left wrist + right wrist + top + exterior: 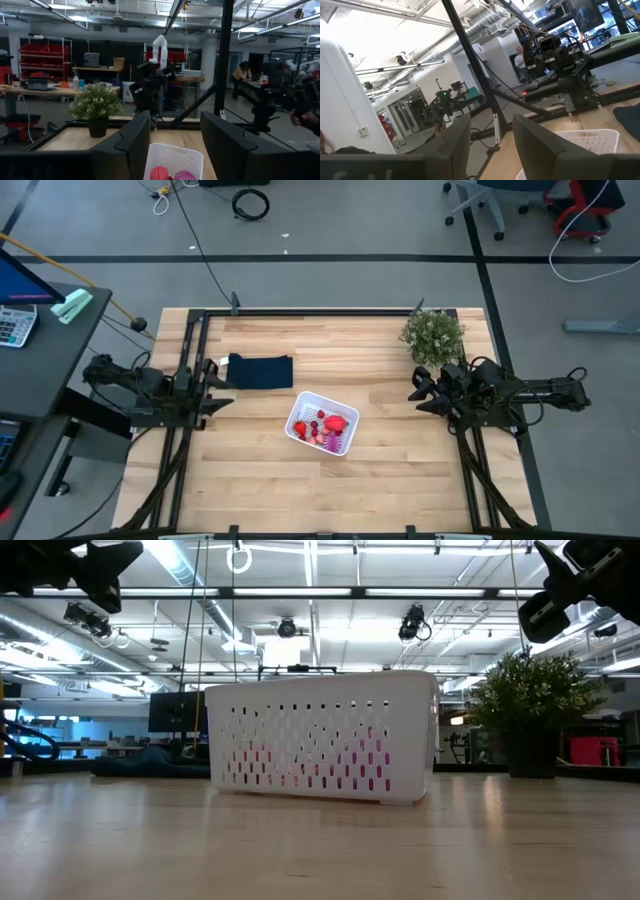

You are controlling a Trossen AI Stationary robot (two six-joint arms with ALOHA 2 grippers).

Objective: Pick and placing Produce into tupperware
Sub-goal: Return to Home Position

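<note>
Midway across the counter (380, 470), the tupperware (297, 411) sits with the produce (337, 422) gathered inside it. Left jaws, at the counter's left edge beside a navy cloth (260, 371), stand apart and empty; right jaws, by a potted plant (433, 335), stand likewise apart, gripping nothing.

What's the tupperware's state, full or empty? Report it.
Partly filled: the high view shows red and pink produce lying inside the tupperware, well below its rim.
</note>
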